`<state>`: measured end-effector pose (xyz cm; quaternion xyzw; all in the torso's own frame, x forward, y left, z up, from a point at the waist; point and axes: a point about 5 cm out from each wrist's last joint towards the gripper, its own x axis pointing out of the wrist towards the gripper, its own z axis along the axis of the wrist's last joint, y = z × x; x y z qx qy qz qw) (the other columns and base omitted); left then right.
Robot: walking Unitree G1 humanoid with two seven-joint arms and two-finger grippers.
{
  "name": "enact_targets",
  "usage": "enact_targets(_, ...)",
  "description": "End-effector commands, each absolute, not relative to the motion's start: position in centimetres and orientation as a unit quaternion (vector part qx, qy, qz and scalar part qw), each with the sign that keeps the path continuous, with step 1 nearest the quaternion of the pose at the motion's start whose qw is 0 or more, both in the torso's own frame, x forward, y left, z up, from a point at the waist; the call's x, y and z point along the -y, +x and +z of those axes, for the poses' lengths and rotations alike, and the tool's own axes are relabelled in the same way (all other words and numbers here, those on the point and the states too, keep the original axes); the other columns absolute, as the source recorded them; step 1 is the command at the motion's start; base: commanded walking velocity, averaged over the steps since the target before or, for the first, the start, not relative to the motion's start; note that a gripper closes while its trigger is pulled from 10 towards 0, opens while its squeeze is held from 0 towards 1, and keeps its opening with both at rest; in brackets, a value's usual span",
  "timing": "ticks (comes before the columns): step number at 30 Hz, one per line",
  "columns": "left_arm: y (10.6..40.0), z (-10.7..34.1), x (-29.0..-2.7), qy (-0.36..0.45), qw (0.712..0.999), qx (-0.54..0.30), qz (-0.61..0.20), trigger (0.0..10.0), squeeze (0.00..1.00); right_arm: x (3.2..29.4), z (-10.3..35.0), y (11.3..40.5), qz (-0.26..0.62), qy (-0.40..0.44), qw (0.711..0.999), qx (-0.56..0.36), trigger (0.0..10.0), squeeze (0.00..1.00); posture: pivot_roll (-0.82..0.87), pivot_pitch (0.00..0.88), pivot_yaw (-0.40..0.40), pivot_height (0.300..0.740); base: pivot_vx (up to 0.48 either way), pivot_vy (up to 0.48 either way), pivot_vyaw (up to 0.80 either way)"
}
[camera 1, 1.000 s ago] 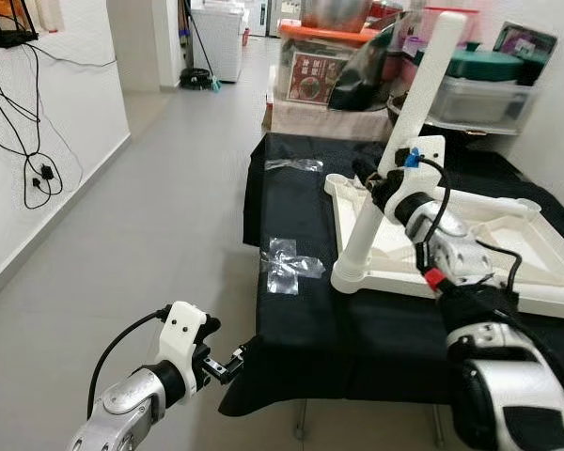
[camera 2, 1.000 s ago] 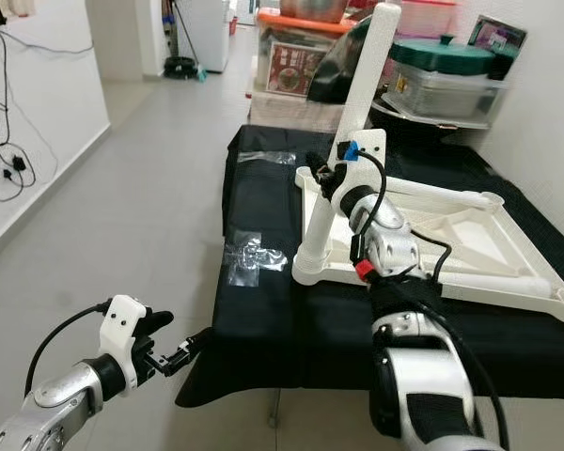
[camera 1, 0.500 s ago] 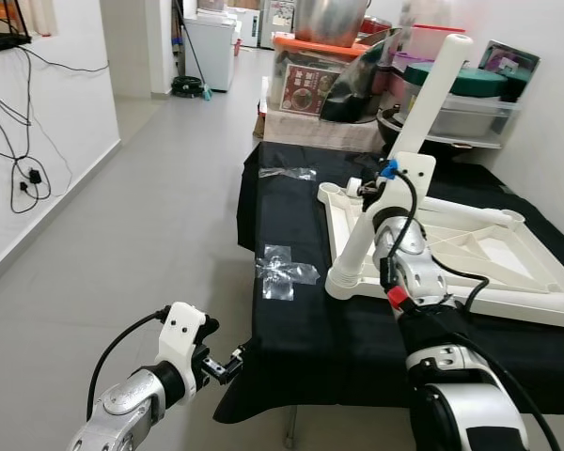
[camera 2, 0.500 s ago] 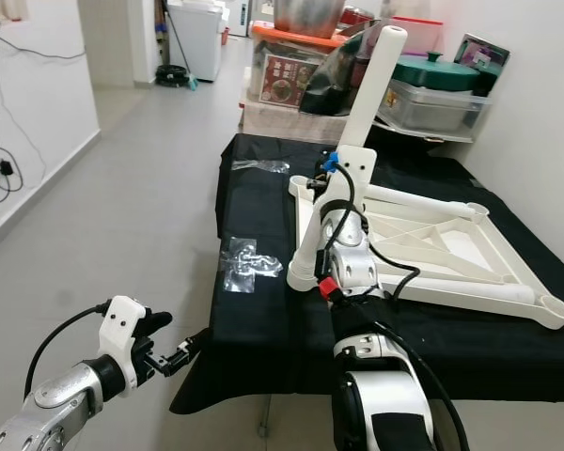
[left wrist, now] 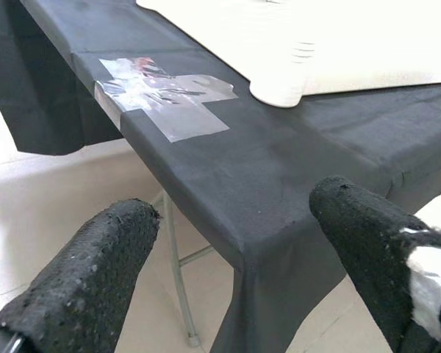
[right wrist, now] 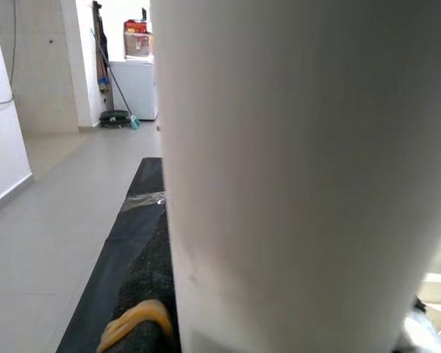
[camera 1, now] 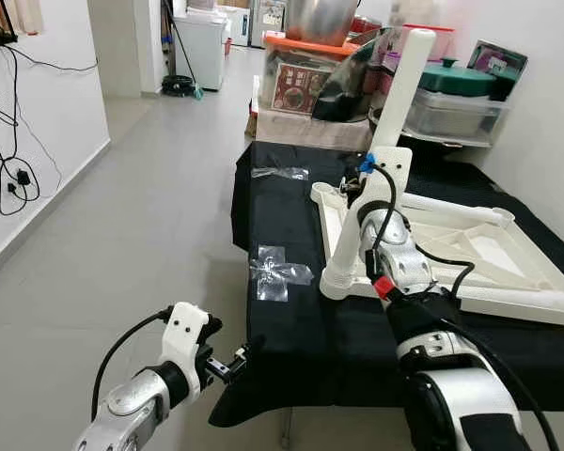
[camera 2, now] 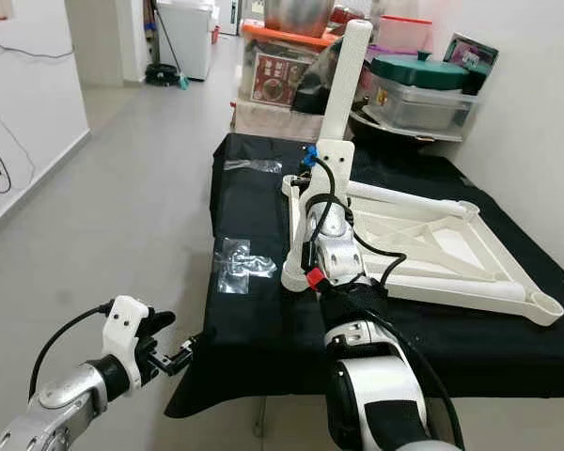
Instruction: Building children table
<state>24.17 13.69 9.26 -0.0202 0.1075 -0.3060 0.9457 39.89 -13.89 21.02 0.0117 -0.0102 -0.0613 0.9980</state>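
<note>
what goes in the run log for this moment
right gripper: at white leg | leg: tilted on tabletop corner | left gripper: open, idle

- The head camera has turned to the right: more of the black-draped table (camera 1: 291, 319) and the far side of the upturned white tabletop (camera 1: 489, 254) now show.
- The right gripper (camera 1: 354, 181), at the white table leg (camera 1: 381, 141), sits farther left in the picture.
- The leg stands closer to upright than a second ago.
- The left gripper (camera 1: 227, 365) has stayed near the cloth's hanging corner.
</note>
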Motion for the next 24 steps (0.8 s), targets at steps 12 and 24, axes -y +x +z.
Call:
enact_targets(12,24.0,8.9,-13.3,-0.019,0.945,-0.111,-0.309,10.0,0.00,15.7,13.9,38.6,-0.100,-0.003,0.984,-0.147,0.0,0.00,0.00,0.000,-0.133,0.740,0.000,0.000,0.00)
enact_targets(24,23.9,8.9,-13.2,-0.019,0.945,-0.110,-0.308,10.0,0.00,17.1,13.9,39.1,-0.116,0.034,0.979,-0.161,0.0,0.00,0.01,0.000,-0.141,0.740,0.000,0.000,0.00)
